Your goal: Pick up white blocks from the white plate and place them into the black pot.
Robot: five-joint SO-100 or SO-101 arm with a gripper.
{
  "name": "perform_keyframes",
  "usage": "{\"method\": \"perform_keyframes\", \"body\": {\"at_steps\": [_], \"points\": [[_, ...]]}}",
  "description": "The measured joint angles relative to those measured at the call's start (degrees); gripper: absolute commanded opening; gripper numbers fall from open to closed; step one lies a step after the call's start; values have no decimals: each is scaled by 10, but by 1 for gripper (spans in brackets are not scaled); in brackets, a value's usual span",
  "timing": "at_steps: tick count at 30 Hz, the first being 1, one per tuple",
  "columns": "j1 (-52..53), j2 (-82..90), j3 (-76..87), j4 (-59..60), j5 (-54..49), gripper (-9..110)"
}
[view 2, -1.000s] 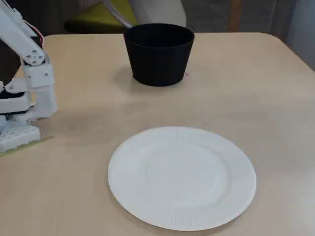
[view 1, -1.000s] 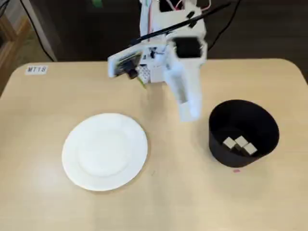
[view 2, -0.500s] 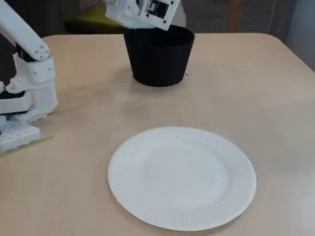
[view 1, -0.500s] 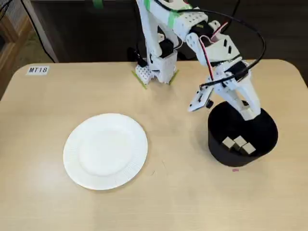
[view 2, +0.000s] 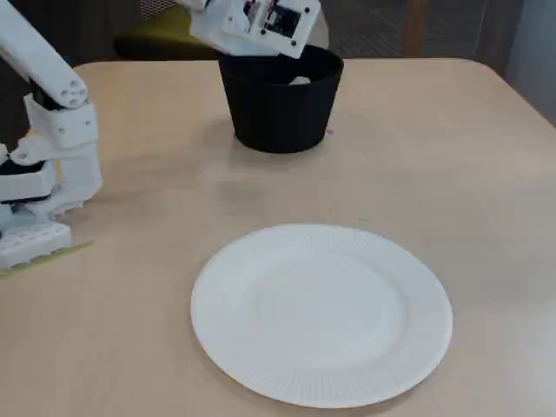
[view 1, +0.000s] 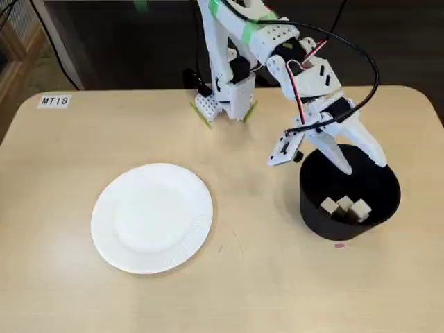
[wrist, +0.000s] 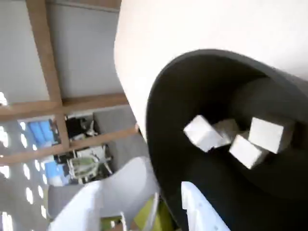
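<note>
Four blocks [view 1: 344, 207] sit in pot [view 1: 316, 215] near table's right edge; one plate [view 1: 151, 218], bare, w/ nothing on it. My gripper [view 1: 361, 158] spread wide over pot, holding nothing.

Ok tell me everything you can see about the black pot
The black pot is a matte, handle-free cylinder with tall walls tapering slightly toward the base. It stands upright on the beige table, apart from the white plate. Four white blocks lie clustered inside on its bottom. The gripper hangs open above its mouth.
</note>
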Motion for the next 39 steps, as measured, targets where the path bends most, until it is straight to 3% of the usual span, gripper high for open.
{"method": "perform_keyframes", "body": {"at_steps": [3,11,14,20,26,31,39], "points": [[51,25,-40,77,0,-2],[268,71,-380,500,15,-2],[322,161,-377,590,28,-2],[324,393,-157,597,44,-2],[293,559,109,493,44,-2],[302,619,257,468,34,-2],[309,628,353,457,21,-2]]}}
